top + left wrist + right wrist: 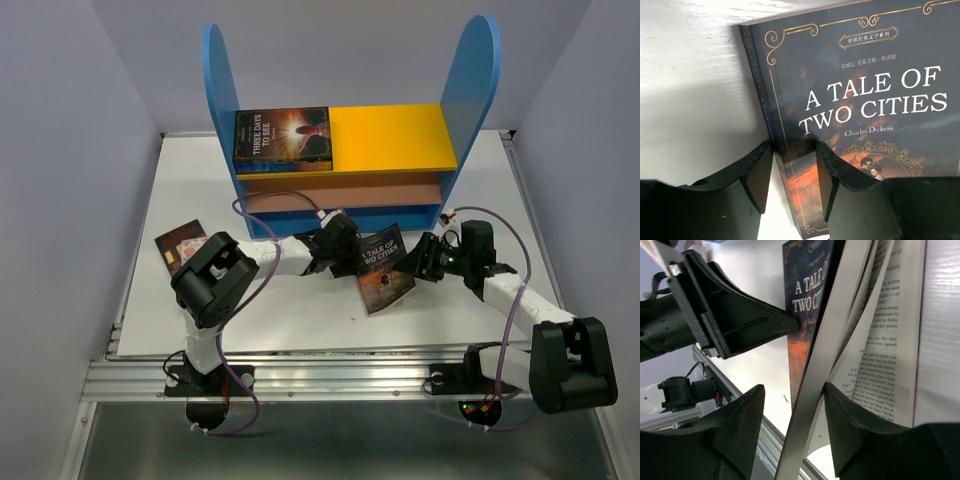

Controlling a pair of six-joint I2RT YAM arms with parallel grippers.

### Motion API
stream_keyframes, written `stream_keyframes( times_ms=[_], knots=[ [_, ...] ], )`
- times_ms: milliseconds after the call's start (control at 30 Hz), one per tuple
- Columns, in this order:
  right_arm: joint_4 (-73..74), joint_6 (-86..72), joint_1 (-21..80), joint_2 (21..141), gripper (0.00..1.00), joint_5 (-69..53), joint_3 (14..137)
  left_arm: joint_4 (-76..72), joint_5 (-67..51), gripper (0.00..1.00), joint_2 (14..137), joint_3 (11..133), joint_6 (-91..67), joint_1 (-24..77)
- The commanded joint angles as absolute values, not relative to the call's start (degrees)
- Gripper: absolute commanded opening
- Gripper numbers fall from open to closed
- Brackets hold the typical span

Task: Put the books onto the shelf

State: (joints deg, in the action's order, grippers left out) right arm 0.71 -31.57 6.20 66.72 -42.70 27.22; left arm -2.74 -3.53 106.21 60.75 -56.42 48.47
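The left arm (265, 258) and right arm (505, 290) are stretched low toward each other at the Tale of Two Cities book (385, 265), tilted up before the shelf (470, 90). Its spine is straddled by the left claw (795, 165), grip unclear; its cover by the spread right claw (795, 395).

Left arm (270, 258) and right arm (500, 285) reach inward, facing; fingers (757, 175) parted on both.

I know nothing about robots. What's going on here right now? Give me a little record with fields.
shelf: blue sides, yellow top, far side of table
on it: Three Days to See, lying flat on top
being handled: A Tale of Two Cities, mid-table, pages fanned open
left pincer: fingers straddle its spine
right pincer: fingers straddle its front cover
waiting: another book beside the left arm
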Motion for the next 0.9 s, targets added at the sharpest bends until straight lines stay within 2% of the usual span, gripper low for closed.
stream_keyframes(
  times_ms=[0,100,233,300,367,467,700,867],
  knots=[
    [2.70,-31.04,7.56,69.77,0.54,-43.43,29.44,-1.05,-4.22,0.49,105.56,59.24,-60.29,47.37],
    [8.95,-28.75,7.56,71.71,0.51,-37.63,30.94,-1.05,-4.13,0.49,105.21,58.89,-60.47,47.29],
    [9.49,-29.53,7.56,72.42,0.29,-35.77,30.85,-1.49,-4.13,0.50,104.24,58.45,-60.56,47.20],
    [9.49,-30.06,7.56,72.42,0.21,-35.60,31.02,-2.10,-5.18,0.50,103.80,57.83,-59.94,47.02],
    [9.40,-30.76,7.56,71.37,0.01,-35.33,31.29,-4.82,-6.76,0.52,102.14,56.17,-58.63,47.02],
    [9.32,-31.02,7.56,69.70,0.01,-36.03,32.17,-8.78,-8.17,0.57,98.89,53.36,-56.34,47.02],
    [7.65,-33.65,7.56,60.58,0.01,-40.86,36.12,-19.22,-13.25,0.80,90.10,45.27,-55.28,46.67],
    [7.21,-35.94,7.56,57.14,0.01,-43.94,38.14,-29.60,-19.59,0.82,86.93,39.83,-55.55,46.14]
  ],
)
